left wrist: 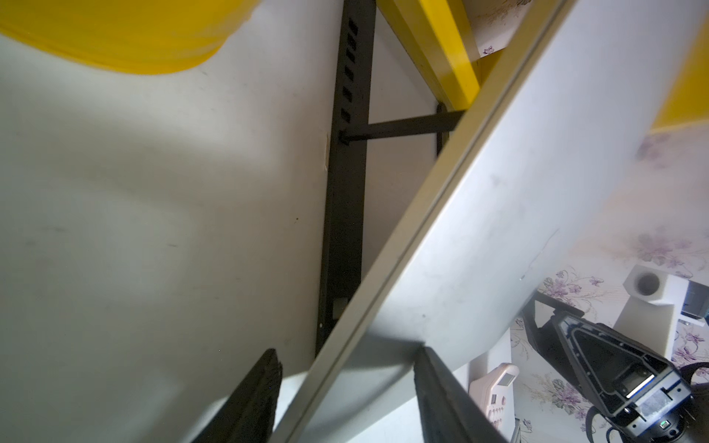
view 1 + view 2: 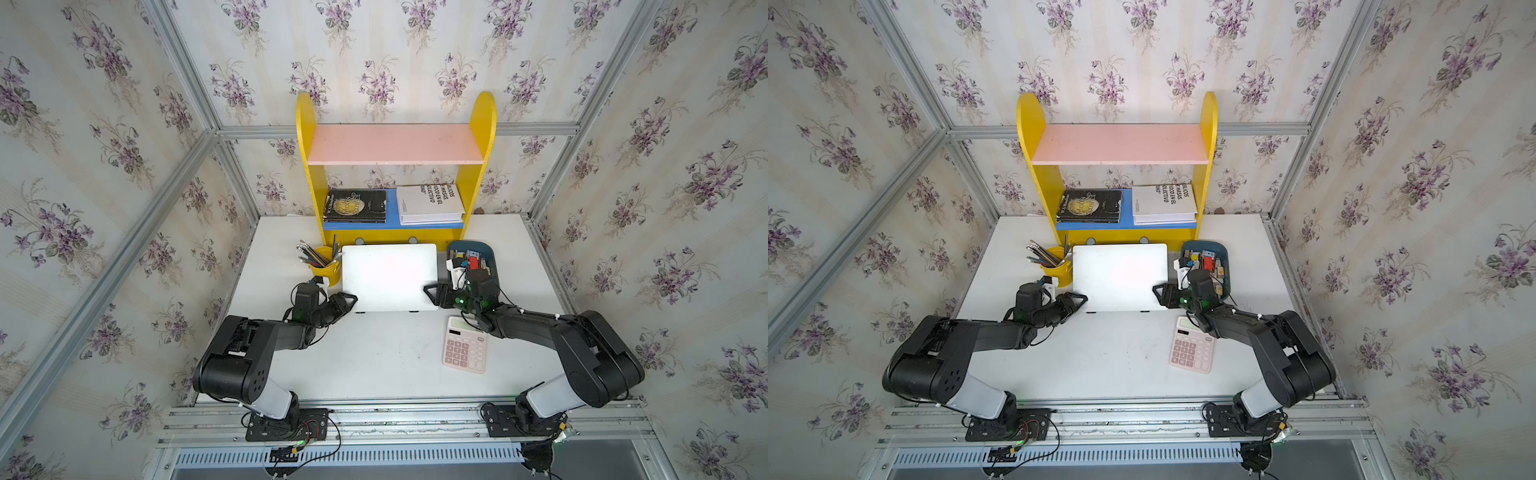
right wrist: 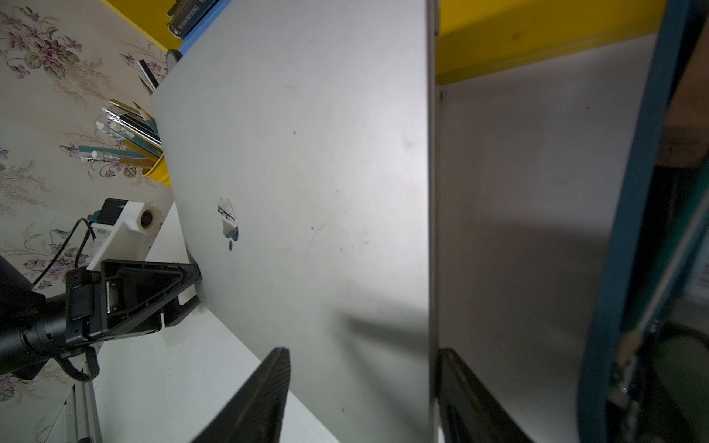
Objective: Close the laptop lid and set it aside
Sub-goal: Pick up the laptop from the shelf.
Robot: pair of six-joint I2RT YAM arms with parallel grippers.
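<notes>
The slim silver aluminium laptop [image 2: 390, 276] sits at the back of the white table [image 2: 374, 365]. Its thin silver hinged lid with the apple logo [image 3: 307, 191] is already shut flat on the base. The whole machine is propped at a slant on the black slotted folding stand [image 1: 345, 191], between the yellow pencil cup [image 2: 326, 266] and the blue parts tray [image 2: 486, 249]. What is left is the lift off the stand. To my eye it calls for an even pinch on both sides before anything rises, then a level, matched raise so the slab neither twists nor slides down the slope. The carry should stay clear of the cup, the tray and the pink calculator [image 2: 464, 345] lying near the right forearm. The left gripper [image 1: 347, 351] stands part-open astride the laptop's left edge near the front corner, one finger [image 1: 249, 402] under and one over. Daylight shows on both sides of the metal, so it has hold of nothing yet. The right gripper [image 3: 364, 349] straddles the opposite edge the same way, jaws apart. Its underside finger is close to the base, though I cannot tell whether it touches. Both arms reach forward from their bases on the front rail, elbows bowed outward and forearms angling in toward the laptop. The wrists are turned so the jaws point inward at each other across the lid.
</notes>
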